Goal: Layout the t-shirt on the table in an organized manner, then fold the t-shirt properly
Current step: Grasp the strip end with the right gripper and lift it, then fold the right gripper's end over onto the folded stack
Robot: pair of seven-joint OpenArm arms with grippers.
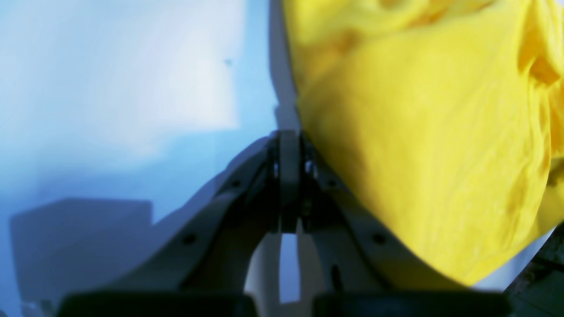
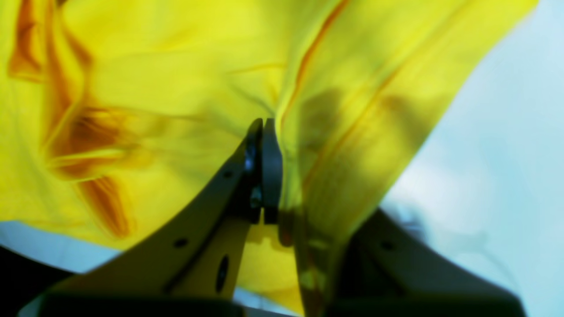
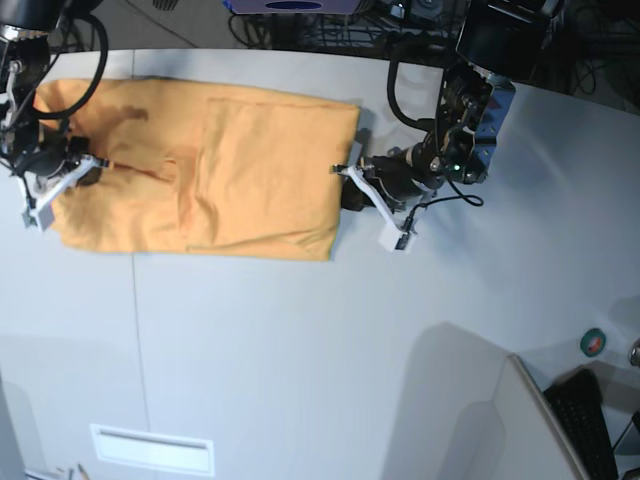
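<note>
The orange-yellow t-shirt point(image 3: 200, 170) lies flattened on the pale table point(image 3: 300, 340) at the upper left, with one panel folded over its middle. My right gripper point(image 3: 62, 178) sits on the shirt's left end. In the right wrist view its jaws point(image 2: 263, 127) are pressed together on a pinch of the t-shirt point(image 2: 176, 66), and creases run out from the tips. My left gripper point(image 3: 352, 186) rests just off the shirt's right edge. The left wrist view shows it point(image 1: 288, 138) shut with nothing between the fingers, the t-shirt point(image 1: 418, 132) lying against its right side.
A thin dark seam point(image 3: 134, 330) crosses the table. A white rectangle point(image 3: 150, 450) lies near the front edge. At the lower right are a grey panel point(image 3: 490, 420), a keyboard point(image 3: 592, 415) and a small round roll point(image 3: 593, 342). Cables point(image 3: 300, 25) crowd the far edge.
</note>
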